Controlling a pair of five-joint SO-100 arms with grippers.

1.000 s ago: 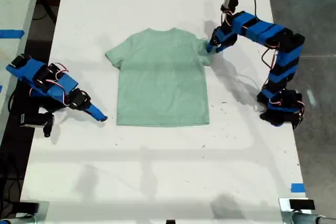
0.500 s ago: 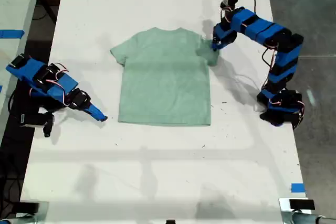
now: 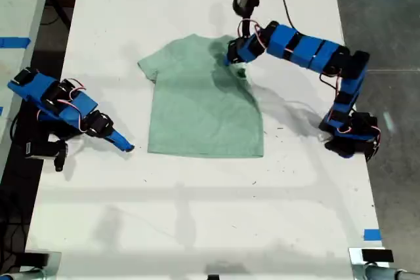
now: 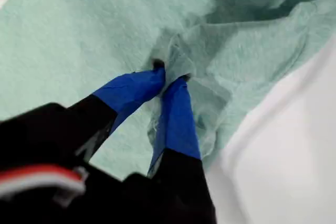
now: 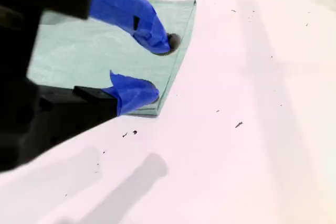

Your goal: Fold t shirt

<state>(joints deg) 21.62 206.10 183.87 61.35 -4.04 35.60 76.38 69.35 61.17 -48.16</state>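
Observation:
The pale mint-green t shirt (image 3: pixel 197 106) lies flat on the white table, neck toward the far edge. My first gripper (image 3: pixel 233 57) is shut on the sleeve from the exterior view's right and holds it lifted over the shirt's chest. The first wrist view shows the blue fingertips (image 4: pixel 181 98) of my first gripper (image 4: pixel 169 74) pinching a bunched fold of the t shirt (image 4: pixel 79 24). My second gripper (image 3: pixel 126 146) rests open on the table at the exterior view's left, just off the shirt's near corner. In its wrist view my second gripper (image 5: pixel 157 68) is empty beside the t shirt (image 5: pixel 94 51).
The white table (image 3: pixel 197 214) stretches toward the near edge. Blue tape marks (image 3: pixel 372 234) sit near the exterior view's lower right corner. A grey floor runs along the exterior view's right, and a second table (image 3: pixel 20 4) stands at its left.
My first gripper has swung toward the exterior view's left, carrying the sleeve up and over the shirt's body. The shirt shifted slightly toward the right. The second arm has not moved.

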